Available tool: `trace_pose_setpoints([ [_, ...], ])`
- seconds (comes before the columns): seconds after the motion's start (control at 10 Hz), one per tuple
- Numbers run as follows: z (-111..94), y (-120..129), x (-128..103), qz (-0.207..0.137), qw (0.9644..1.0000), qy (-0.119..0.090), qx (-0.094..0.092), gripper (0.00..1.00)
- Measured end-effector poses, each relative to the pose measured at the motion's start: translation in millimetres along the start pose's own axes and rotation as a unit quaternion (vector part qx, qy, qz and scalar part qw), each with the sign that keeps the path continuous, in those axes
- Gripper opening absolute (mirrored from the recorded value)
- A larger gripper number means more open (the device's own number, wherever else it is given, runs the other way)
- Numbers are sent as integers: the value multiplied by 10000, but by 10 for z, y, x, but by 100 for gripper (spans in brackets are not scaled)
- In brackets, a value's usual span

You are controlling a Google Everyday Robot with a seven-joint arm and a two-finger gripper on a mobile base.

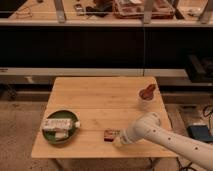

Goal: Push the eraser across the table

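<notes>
The eraser (pixel 110 134) is a small dark reddish block lying on the wooden table (pixel 100 100) near its front edge, right of centre. My gripper (pixel 118 142) is at the end of a white arm that reaches in from the lower right. It sits low over the table, right against the eraser's right front side. The fingers are hidden by the wrist and arm.
A green plate (pixel 60 127) with white packets stands at the front left of the table. A clear cup (pixel 146 97) holding something red-brown stands at the right side. Dark shelving runs behind the table. A blue object (pixel 199 132) lies on the floor at right.
</notes>
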State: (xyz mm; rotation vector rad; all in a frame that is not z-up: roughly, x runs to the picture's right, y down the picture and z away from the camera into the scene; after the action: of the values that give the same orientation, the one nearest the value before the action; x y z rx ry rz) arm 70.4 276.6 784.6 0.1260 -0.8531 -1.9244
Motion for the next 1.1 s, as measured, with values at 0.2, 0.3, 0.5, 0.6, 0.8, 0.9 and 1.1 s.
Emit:
trace_pose_setpoints([
  [0.2,0,54,56,77,9999,-67,9,0],
  [0.3,6,96,97,116,9999,-91,11,0],
  [0.5,5,197,198,165,9998,-118,-7,0],
  [0.6,-7,257,253,182,9998,-99,-17,0],
  [0.8,-42,382,377,186,9998,-61,-69,0],
  [0.9,-69,428,460,172,9998,-48,-87,0],
  [1.1,-95,524,633,134,9998,-52,-115,0],
])
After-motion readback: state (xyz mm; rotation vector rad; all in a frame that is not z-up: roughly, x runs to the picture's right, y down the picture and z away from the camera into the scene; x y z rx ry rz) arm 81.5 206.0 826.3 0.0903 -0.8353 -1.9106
